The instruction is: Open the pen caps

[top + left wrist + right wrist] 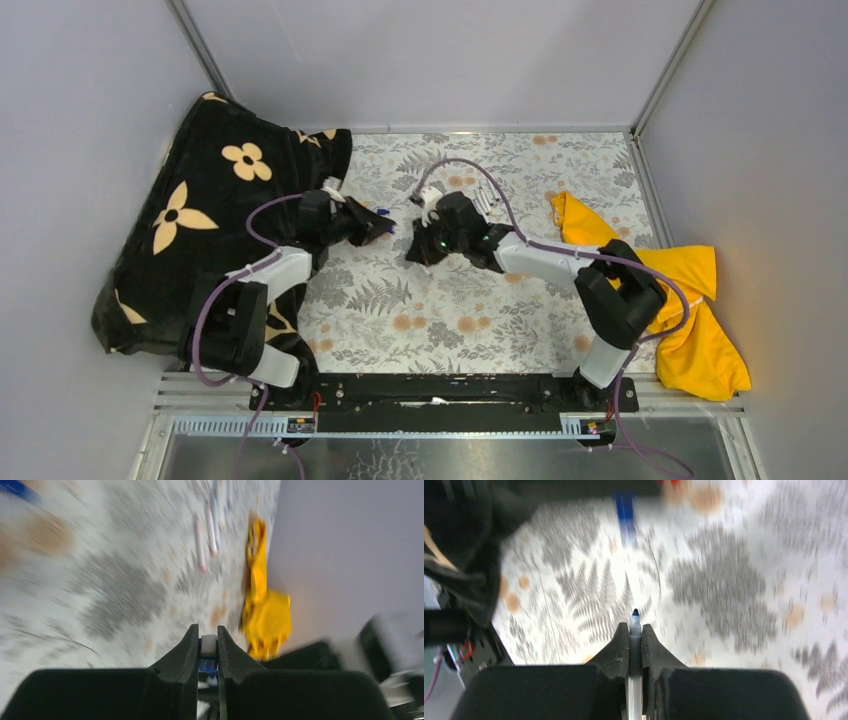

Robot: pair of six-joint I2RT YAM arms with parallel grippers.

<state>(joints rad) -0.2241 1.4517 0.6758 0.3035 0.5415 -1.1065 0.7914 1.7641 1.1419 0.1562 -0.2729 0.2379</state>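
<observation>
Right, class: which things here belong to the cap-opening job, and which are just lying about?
Job: pen, tip bared, in right pincer; blue cap at left pincer; spare pens.
Lying about: yellow cloth; black flowered fabric.

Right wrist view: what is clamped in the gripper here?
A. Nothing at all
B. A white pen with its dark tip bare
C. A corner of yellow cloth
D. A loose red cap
B: the right gripper is shut on a white pen, and the pen's dark tip sticks out uncapped in front of it.
</observation>
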